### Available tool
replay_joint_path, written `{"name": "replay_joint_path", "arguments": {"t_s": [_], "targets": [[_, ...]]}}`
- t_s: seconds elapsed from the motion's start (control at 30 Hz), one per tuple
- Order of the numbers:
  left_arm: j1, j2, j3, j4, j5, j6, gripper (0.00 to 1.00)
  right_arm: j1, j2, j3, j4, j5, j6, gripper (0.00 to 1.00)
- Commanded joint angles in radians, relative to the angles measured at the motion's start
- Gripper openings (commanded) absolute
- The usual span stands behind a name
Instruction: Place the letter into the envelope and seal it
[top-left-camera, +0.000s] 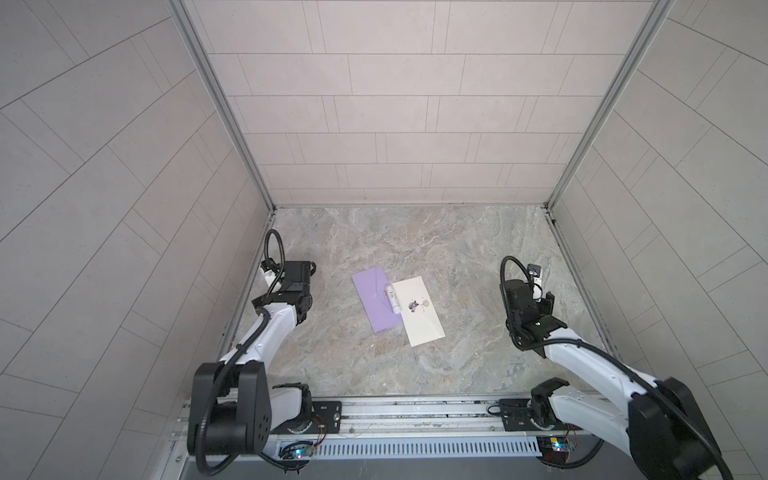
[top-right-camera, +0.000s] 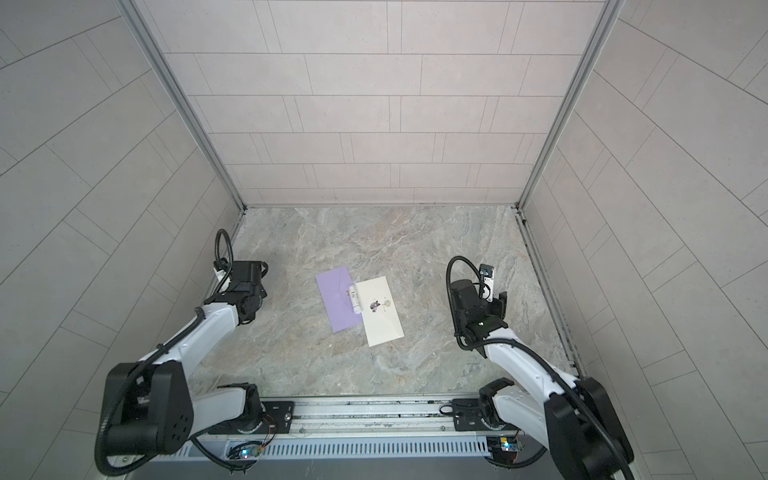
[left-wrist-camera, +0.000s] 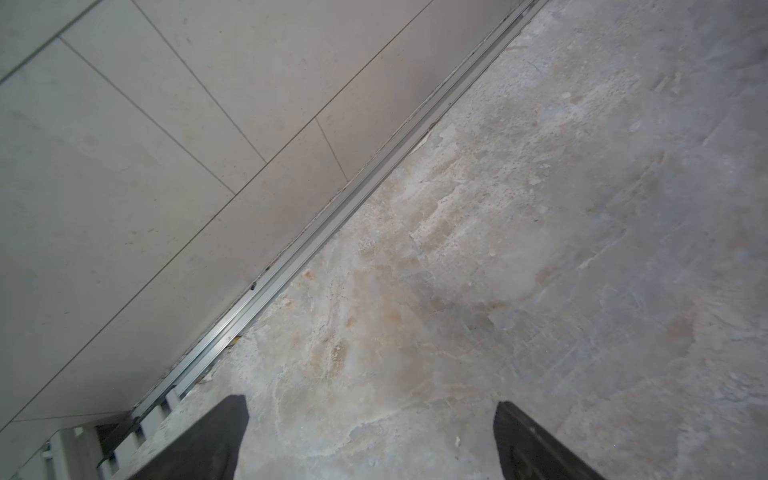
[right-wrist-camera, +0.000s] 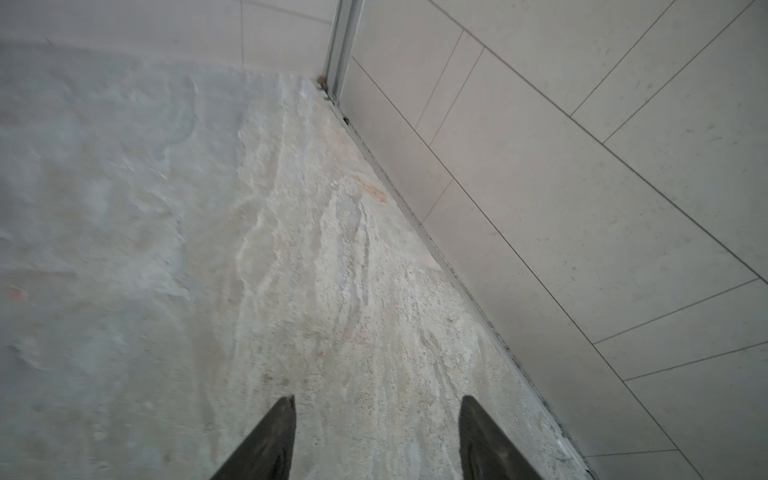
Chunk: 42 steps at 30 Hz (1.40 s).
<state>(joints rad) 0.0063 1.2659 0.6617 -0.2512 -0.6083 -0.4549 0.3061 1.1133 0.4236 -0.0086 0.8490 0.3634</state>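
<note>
Top views, envelope: the purple envelope (top-left-camera: 371, 306) (top-right-camera: 336, 305) lies flat near the middle of the marble table (top-left-camera: 415, 376) (top-right-camera: 374, 374), well apart from both arms. Its long axis runs from the far wall toward the base rail, leaning right as it nears the rail.
Top views, flap: a faint V crease shows at the envelope's right side; I cannot tell whether the flap is raised or down.
Top views, letter: the white letter (top-left-camera: 424, 322) (top-right-camera: 384, 321) lies just right of the envelope with the same lean. Their edges meet, and which one overlaps the other is unclear. The small dark and yellow print on it is too small to read.
Top views, tube: a white tube (top-left-camera: 392, 298) (top-right-camera: 355, 298) lies along the seam between them, parallel to both.
Top views, left gripper: the left gripper (top-left-camera: 311, 268) (top-right-camera: 262, 271) is by the left wall, its fingers mostly hidden by the wrist body.
Top views, right gripper: the right gripper (top-left-camera: 549, 300) (top-right-camera: 502, 301) is near the right wall, also hard to read from above.
Left wrist view, claw: the left gripper (left-wrist-camera: 370, 401) stands spread wide with bare table between its jaws. Only the fingertips (left-wrist-camera: 226, 432) are in frame, with the wall (left-wrist-camera: 166, 166) and a metal track (left-wrist-camera: 332, 216) beyond.
Right wrist view, claw: the right gripper (right-wrist-camera: 378, 399) is parted more narrowly and holds nothing. Its fingers (right-wrist-camera: 270, 440) are cut off by the frame edge, and the table is blurred on one side.
</note>
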Motion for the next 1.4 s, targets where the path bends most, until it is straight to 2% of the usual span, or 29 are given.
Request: {"name": "replay_joint_path", "arguments": {"t_s": [0.0,0.1,0.13,0.27,0.3,0.33,0.4,0.43,0.47,0.53,0.57,0.63,0.67,0.73,0.77,0.8,0.83,0.87,0.9,0.93,0.97,1.0,1.1,1.13,1.23,1.37], "targets": [[0.003,0.090,0.035,0.120,0.010,-0.011,1.00,-0.027,0.108,0.050,0.127,0.103,-0.021,0.63],[0.000,0.178,0.016,0.247,0.014,0.021,1.00,-0.041,0.186,0.016,0.415,0.105,-0.158,0.65],[-0.001,0.197,-0.011,0.337,0.011,0.034,1.00,-0.061,0.200,0.002,0.492,0.052,-0.184,0.65],[0.001,0.170,-0.058,0.465,0.024,0.068,1.00,-0.166,0.253,-0.085,0.738,-0.166,-0.167,0.67],[0.003,0.165,-0.092,0.550,0.029,0.083,1.00,-0.202,0.293,-0.110,0.864,-0.230,-0.201,0.98],[0.002,0.164,-0.128,0.641,0.033,0.106,1.00,-0.228,0.305,-0.103,0.861,-0.287,-0.191,0.99],[0.003,0.159,-0.171,0.754,0.033,0.155,1.00,-0.269,0.278,-0.044,0.696,-0.443,-0.178,1.00],[0.003,0.157,-0.181,0.773,0.028,0.152,1.00,-0.281,0.319,-0.056,0.782,-0.508,-0.203,0.99],[0.006,0.160,-0.194,0.801,0.035,0.154,1.00,-0.285,0.342,-0.058,0.790,-0.579,-0.226,0.99],[0.012,0.203,-0.223,0.939,0.065,0.203,1.00,-0.286,0.443,-0.080,0.974,-0.759,-0.349,0.99],[0.009,0.199,-0.218,0.924,0.089,0.210,1.00,-0.286,0.459,-0.055,0.957,-0.781,-0.354,1.00],[0.008,0.187,-0.221,0.918,0.172,0.246,1.00,-0.287,0.397,0.007,0.736,-0.762,-0.316,1.00],[0.007,0.190,-0.228,0.936,0.205,0.265,1.00,-0.287,0.391,0.022,0.689,-0.755,-0.314,0.99],[-0.001,0.205,-0.244,0.992,0.300,0.317,1.00,-0.288,0.434,-0.027,0.857,-0.776,-0.355,0.99],[-0.009,0.219,-0.252,1.008,0.356,0.351,1.00,-0.286,0.428,-0.019,0.840,-0.775,-0.347,1.00],[-0.021,0.277,-0.274,1.113,0.405,0.386,1.00,-0.286,0.403,0.002,0.757,-0.768,-0.325,1.00],[-0.036,0.356,-0.293,1.286,0.387,0.413,1.00,-0.286,0.392,0.019,0.693,-0.758,-0.313,0.99],[-0.034,0.336,-0.283,1.218,0.392,0.404,1.00,-0.287,0.411,0.000,0.768,-0.772,-0.339,0.99],[-0.034,0.281,-0.236,1.041,0.385,0.384,1.00,-0.286,0.415,-0.012,0.800,-0.778,-0.349,1.00],[-0.036,0.267,-0.216,0.983,0.384,0.385,1.00,-0.286,0.402,-0.001,0.758,-0.769,-0.331,1.00],[-0.036,0.303,-0.239,1.086,0.384,0.391,1.00,-0.286,0.391,0.014,0.706,-0.760,-0.319,1.00],[-0.038,0.344,-0.276,1.229,0.386,0.408,1.00,-0.280,0.401,-0.001,0.752,-0.756,-0.335,1.00],[-0.038,0.291,-0.241,1.072,0.369,0.392,1.00,-0.262,0.396,-0.003,0.748,-0.715,-0.333,0.99],[-0.038,0.287,-0.243,1.070,0.370,0.393,1.00,-0.263,0.394,-0.001,0.746,-0.714,-0.332,1.00],[-0.046,0.327,-0.283,1.223,0.362,0.409,1.00,-0.263,0.392,0.003,0.734,-0.714,-0.331,0.99],[-0.054,0.322,-0.287,1.212,0.305,0.395,1.00,-0.263,0.396,0.004,0.738,-0.714,-0.330,1.00]]}}
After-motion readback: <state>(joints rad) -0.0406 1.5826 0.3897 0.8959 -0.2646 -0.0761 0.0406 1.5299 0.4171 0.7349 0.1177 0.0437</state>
